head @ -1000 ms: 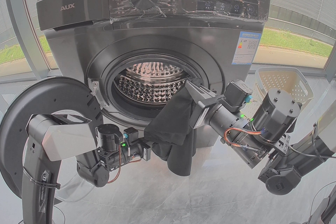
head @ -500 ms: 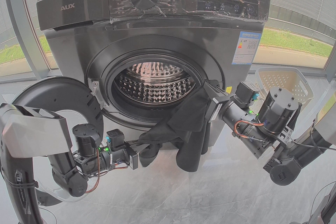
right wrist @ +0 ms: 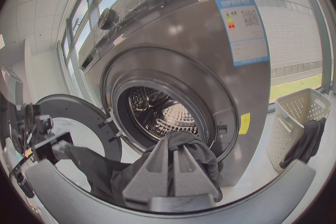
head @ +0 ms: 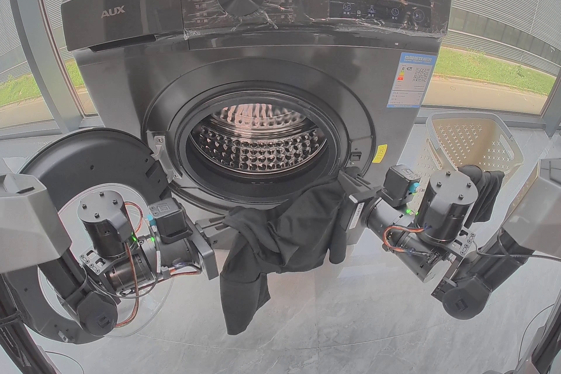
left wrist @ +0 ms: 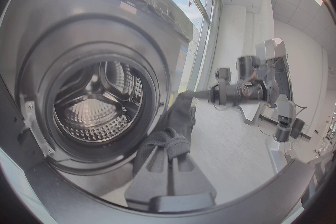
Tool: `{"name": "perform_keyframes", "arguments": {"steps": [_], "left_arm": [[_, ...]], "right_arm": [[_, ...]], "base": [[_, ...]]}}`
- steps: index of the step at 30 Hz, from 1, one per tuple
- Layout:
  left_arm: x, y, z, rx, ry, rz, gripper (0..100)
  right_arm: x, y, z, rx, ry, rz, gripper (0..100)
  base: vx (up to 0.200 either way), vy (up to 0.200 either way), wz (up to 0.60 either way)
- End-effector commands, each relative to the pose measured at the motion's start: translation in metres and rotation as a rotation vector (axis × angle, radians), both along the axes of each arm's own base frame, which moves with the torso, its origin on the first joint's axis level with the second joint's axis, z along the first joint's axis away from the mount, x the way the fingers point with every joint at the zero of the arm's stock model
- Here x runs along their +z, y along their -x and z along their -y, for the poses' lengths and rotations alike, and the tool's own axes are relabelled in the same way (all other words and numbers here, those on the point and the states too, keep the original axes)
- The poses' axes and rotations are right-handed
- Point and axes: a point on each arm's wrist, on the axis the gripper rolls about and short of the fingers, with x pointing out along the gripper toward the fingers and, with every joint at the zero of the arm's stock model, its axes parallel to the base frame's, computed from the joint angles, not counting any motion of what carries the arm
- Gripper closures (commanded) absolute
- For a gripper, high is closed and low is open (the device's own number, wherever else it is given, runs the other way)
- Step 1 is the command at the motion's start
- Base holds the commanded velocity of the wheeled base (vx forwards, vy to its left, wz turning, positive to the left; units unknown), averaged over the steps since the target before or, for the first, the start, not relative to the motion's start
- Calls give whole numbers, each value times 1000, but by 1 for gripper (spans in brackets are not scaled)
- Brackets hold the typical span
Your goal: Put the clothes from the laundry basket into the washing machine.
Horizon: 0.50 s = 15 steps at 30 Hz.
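A black garment (head: pixel 280 235) hangs spread between the two arms, just in front of the washer (head: pixel 117 77) and below its open mouth, outside the drum (head: pixel 257 141); the left jaws are closed on its left end; the right jaws are closed on its right end, by the mouth's lower right rim; a loose part droops on the left toward the floor (head: pixel 362 322); the door (head: pixel 87 159) stands swung open at left; the basket (head: pixel 467 138) sits right of the washer, a second dark garment (head: pixel 488 191) draped over its rim.
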Motion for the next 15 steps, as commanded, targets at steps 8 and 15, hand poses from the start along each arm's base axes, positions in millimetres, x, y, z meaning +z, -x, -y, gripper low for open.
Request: {"name": "perform_keyframes", "arguments": {"steps": [8, 15], "left_arm": [[32, -9, 10, 83, 102, 93, 100], [37, -6, 14, 87, 122, 100, 100]], "right_arm": [[-34, 4, -5, 24, 67, -94, 100], [-41, 9, -4, 19, 89, -129, 0]], "base": [[0, 0, 0], [0, 0, 0]]}}
